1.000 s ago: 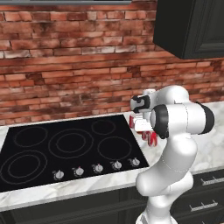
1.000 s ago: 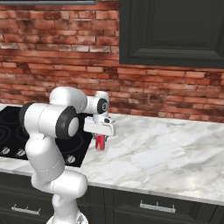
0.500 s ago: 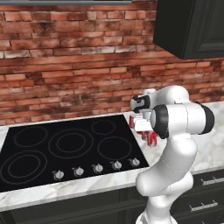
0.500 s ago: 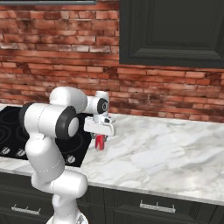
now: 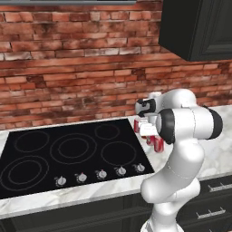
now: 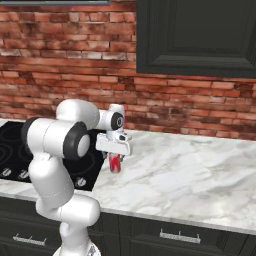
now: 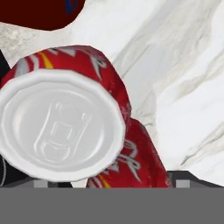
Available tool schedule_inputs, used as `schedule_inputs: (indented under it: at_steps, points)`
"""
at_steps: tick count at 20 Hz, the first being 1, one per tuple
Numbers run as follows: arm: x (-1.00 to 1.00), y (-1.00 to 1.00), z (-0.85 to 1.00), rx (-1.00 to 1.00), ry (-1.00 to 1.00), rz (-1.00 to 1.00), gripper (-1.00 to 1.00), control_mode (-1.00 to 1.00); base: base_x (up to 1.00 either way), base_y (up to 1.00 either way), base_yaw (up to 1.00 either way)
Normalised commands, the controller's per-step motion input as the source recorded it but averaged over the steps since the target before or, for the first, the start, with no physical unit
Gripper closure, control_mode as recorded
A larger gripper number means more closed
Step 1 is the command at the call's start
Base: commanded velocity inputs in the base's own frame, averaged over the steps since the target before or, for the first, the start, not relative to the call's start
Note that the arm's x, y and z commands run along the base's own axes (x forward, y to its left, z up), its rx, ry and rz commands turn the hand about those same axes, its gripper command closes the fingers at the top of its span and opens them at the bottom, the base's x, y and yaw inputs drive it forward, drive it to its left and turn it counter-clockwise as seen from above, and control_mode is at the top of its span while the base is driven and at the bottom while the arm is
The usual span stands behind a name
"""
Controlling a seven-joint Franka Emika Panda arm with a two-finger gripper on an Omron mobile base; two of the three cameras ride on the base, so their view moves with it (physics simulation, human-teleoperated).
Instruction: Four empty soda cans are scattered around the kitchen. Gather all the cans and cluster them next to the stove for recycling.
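Jaws spread wide, our gripper straddles a soda can upright on marble at the stove's three o'clock; empty, thin-walled, slippery, so we'd grasp mid-body lightly.

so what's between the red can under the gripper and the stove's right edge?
Bare marble counter, a thin strip in the right base view: the soda can stands just right of the stove, below the gripper.

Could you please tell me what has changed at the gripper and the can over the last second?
The gripper still straddles the soda can, which still stands on the marble counter just right of the stove. The hand has hardly moved and hangs right over the can. Another can beside the stove, the stove and the base stayed put.
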Motion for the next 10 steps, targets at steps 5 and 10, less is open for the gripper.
schedule_inputs:
  at_steps: [5, 10]
  points:
    - [-0.19, 0.00, 0.05, 0.00, -0.12, 0.00, -1.00, -1.00, 0.00, 0.00, 0.00]
    - [-0.14, -0.03, 0.21, 0.00, -0.11, 0.00, -1.00, -1.00, 0.00, 0.00, 0.00]
